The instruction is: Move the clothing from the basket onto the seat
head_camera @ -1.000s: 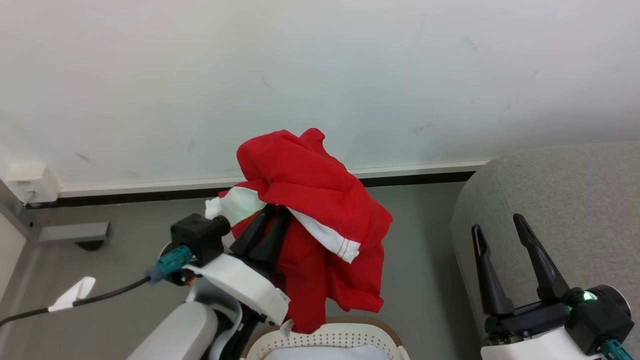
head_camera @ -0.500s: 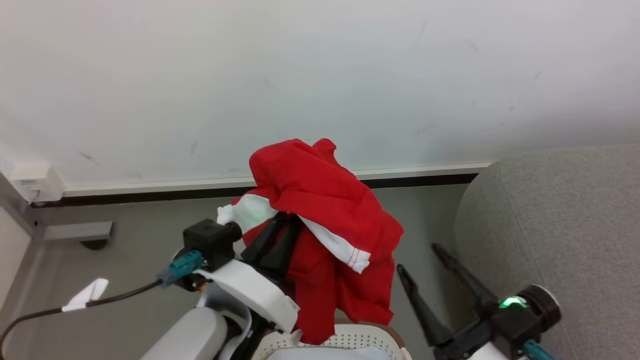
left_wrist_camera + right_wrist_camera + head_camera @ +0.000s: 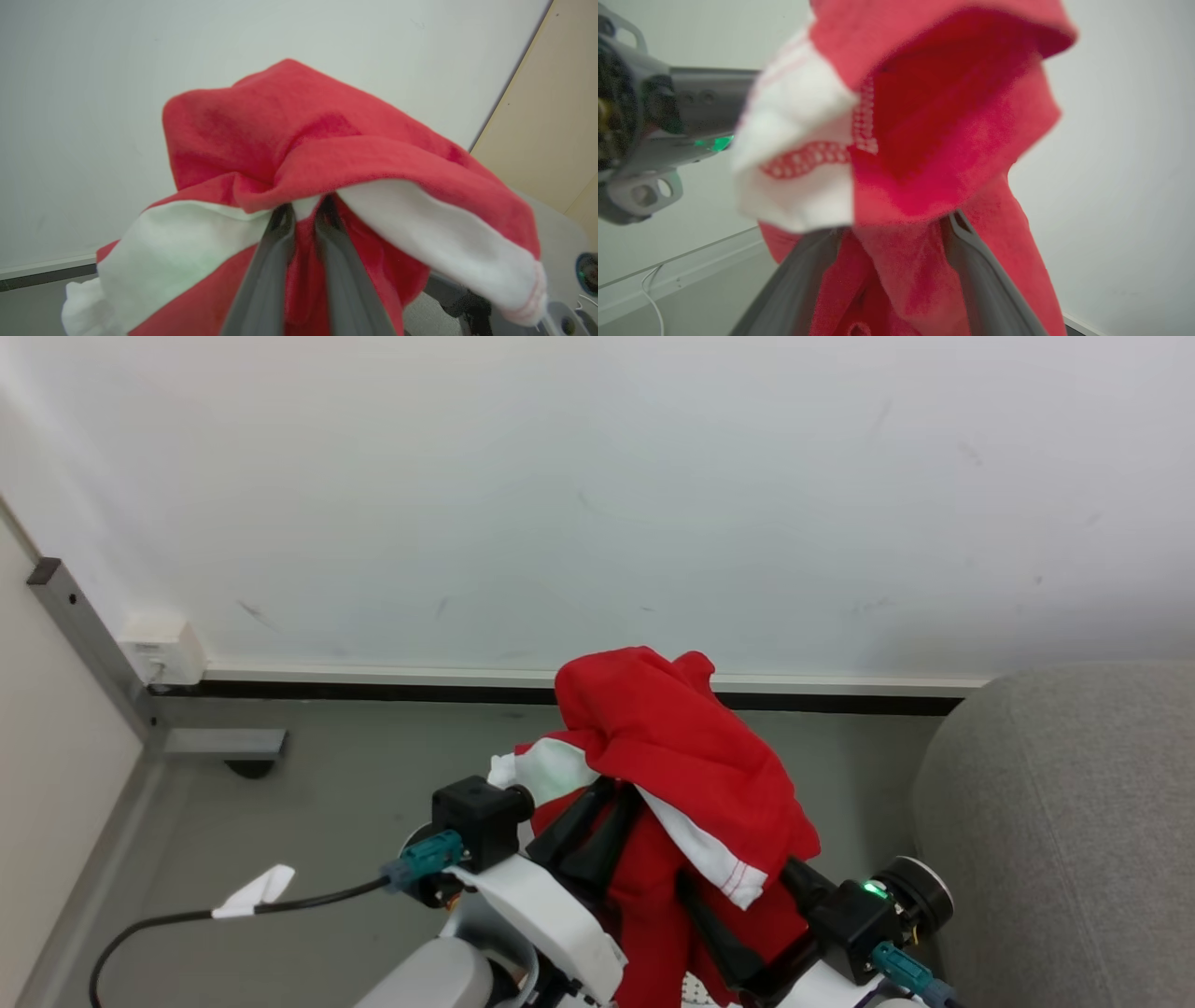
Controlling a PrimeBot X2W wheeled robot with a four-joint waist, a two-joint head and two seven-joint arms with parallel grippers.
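- As I judge it, the step in hand is the carry. The clothing (image 3: pixel 672 756) is out of the basket and hangs in the air to the left of the seat (image 3: pixel 1074 821), not touching it.
- My left pincer (image 3: pixel 621 793) is nearly closed and grips a fold of the clothing by its white band. The rest drapes over its fingers and hangs down.
- My right pincer (image 3: pixel 892 228) sits between the left pincer and the seat with its jaws spread wide. In its wrist view a red hanging part lies between the fingers, but they are not closed on it.
- A sliver of the basket (image 3: pixel 691 987) shows low down, left of the seat.
- The next move, I think, is either to close the right pincer on the hanging part for a second hold, or to swing the clothing rightward until it is over the seat. Then I lower it and let go.
- The clothing's low end could snag on the near edge of the seat, so I keep it high while crossing.
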